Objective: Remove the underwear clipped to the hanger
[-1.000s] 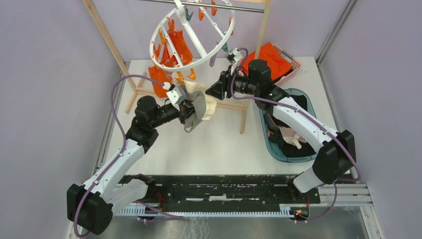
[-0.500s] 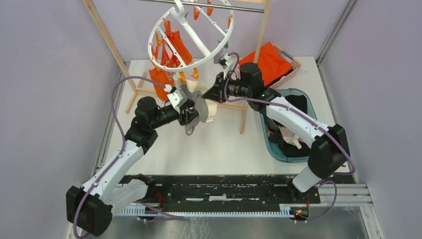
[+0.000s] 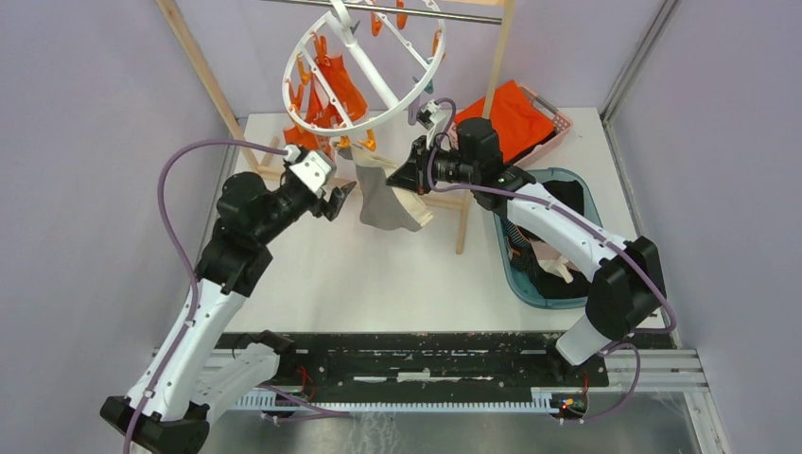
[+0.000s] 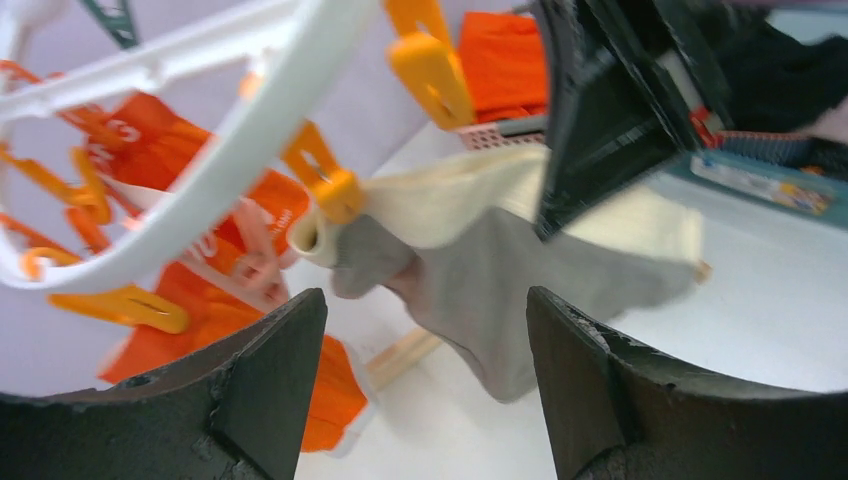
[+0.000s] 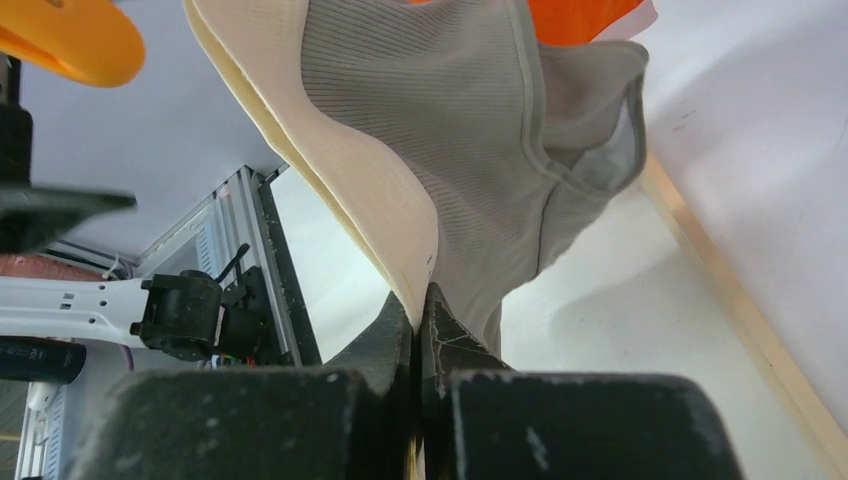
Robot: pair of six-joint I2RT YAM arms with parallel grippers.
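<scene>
Left gripper (image 3: 337, 197) wide open, empty, just left of the beige-grey underwear (image 3: 386, 200), not touching. Right gripper (image 5: 420, 300) pinched shut on its cream edge, from the right. Garment hangs long-axis down from an orange peg (image 4: 325, 182) on the hanger (image 4: 230, 150). Peg looks clipped on, but the view is blurry.

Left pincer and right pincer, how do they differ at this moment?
The left pincer stands open and holds nothing; the right pincer is shut on the beige-grey underwear. The left pincer is beside the garment, apart from it; the right pincer pinches its cream waistband edge. Both sit below the near rim of the hanger.
</scene>
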